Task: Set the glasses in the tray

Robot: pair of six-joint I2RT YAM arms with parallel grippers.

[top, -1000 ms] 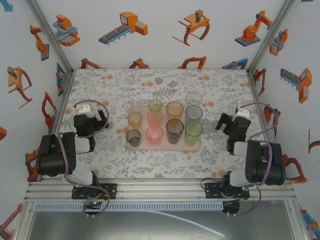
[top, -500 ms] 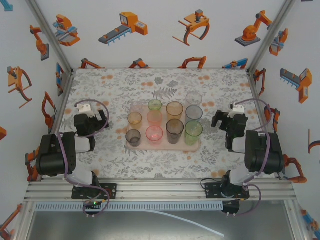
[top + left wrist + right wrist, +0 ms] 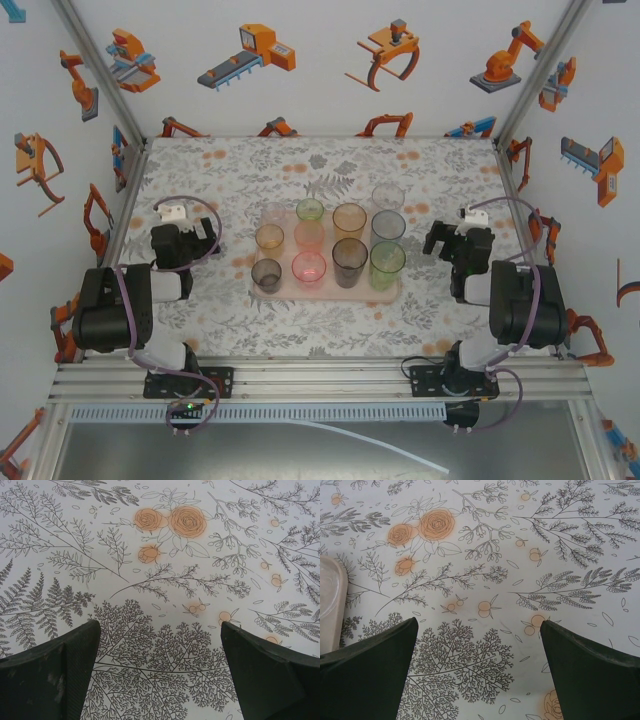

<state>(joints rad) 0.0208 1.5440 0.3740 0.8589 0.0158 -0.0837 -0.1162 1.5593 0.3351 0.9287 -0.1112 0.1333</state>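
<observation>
The pale pink tray (image 3: pixel 328 294) lies at the table's middle, and its rounded corner (image 3: pixel 329 600) shows at the left edge of the right wrist view. Several glasses stand upright in it, among them a tall green one (image 3: pixel 387 263), a smoky one (image 3: pixel 349 259), an amber one (image 3: pixel 349 219), a pink one (image 3: pixel 309 268) and a clear one (image 3: pixel 388 196). My left gripper (image 3: pixel 192 236) (image 3: pixel 160 630) is open over bare cloth left of the tray. Right of the tray, my right gripper (image 3: pixel 447 240) (image 3: pixel 479 625) is open and holds nothing.
A floral tablecloth (image 3: pixel 330 165) covers the table, with free room behind and in front of the tray. Printed walls and aluminium frame posts (image 3: pixel 520 90) close in the sides and back. The arm bases sit on the front rail (image 3: pixel 320 380).
My right gripper has shifted a little left toward the tray, then held still. The left wrist has edged slightly forward. The glasses and tray have not moved.
</observation>
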